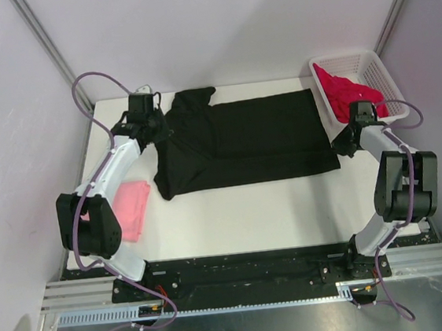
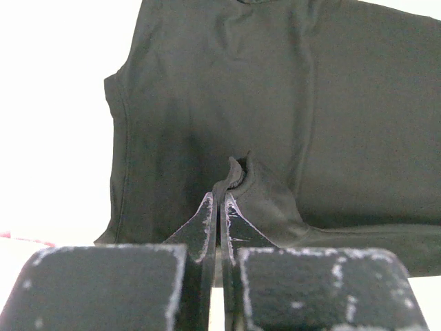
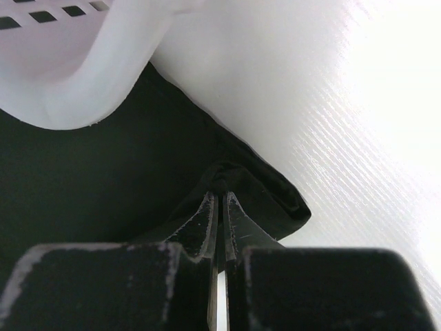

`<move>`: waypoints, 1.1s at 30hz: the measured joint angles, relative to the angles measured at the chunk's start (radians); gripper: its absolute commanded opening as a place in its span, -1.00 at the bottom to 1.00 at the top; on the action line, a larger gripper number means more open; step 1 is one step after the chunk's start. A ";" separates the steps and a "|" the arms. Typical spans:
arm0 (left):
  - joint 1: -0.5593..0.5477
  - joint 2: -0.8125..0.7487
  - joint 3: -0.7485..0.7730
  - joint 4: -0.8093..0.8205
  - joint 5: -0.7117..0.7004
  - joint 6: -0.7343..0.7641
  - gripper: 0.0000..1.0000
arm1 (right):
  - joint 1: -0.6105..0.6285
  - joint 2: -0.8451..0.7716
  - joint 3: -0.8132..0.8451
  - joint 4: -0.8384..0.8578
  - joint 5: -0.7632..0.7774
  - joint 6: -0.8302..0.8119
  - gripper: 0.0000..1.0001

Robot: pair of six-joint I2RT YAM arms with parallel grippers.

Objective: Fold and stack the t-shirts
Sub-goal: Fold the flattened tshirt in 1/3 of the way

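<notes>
L gripper (image 2: pixel 220 198) & R gripper (image 3: pixel 219 198) both pinched tight on black tee (image 1: pixel 242 143), being folded on table (image 1: pixel 242 211).
L to R: pink tee (image 1: pixel 133 209) just off black tee's near-left corner; L gripper nips a fold by its left sleeve; R gripper nips its near-right corner; red tee (image 1: pixel 350 95) in basket (image 1: pixel 381 69) against its far-right corner.

A white desk (image 1: pixel 234 211) fills a booth of plain pale walls (image 1: pixel 214 24) (faintly lilac), with slanted aluminium posts (image 1: pixel 43 42) at the back corners. Along the near edge lie a black base plate (image 1: pixel 247 259) and ribbed metal rails (image 1: pixel 80 295). The light is bright and even.
</notes>
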 measured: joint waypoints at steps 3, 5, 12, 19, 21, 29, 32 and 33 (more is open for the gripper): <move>0.006 0.001 0.000 0.000 0.000 0.000 -1.00 | 0.007 0.013 0.000 0.004 0.002 0.000 -1.00; 0.011 0.002 0.000 0.000 0.000 0.000 -1.00 | 0.013 0.019 0.000 0.006 0.006 0.000 -1.00; 0.019 0.015 0.000 -0.001 0.001 0.000 -1.00 | 0.028 0.041 0.022 0.014 0.023 0.000 -1.00; 0.026 0.024 0.000 -0.002 0.001 0.001 -1.00 | 0.031 0.050 0.034 0.022 0.026 0.000 -1.00; 0.027 0.027 0.000 -0.002 0.001 0.001 -1.00 | 0.031 0.053 0.039 0.027 0.026 0.001 -1.00; 0.032 0.030 0.000 -0.002 0.001 0.002 -1.00 | 0.028 0.060 0.051 0.042 0.026 0.001 -1.00; 0.032 0.034 0.000 -0.002 0.001 0.002 -1.00 | 0.026 0.060 0.051 0.043 0.026 0.001 -1.00; 0.032 0.036 0.000 -0.002 0.001 0.002 -1.00 | 0.026 0.061 0.052 0.043 0.026 0.001 -1.00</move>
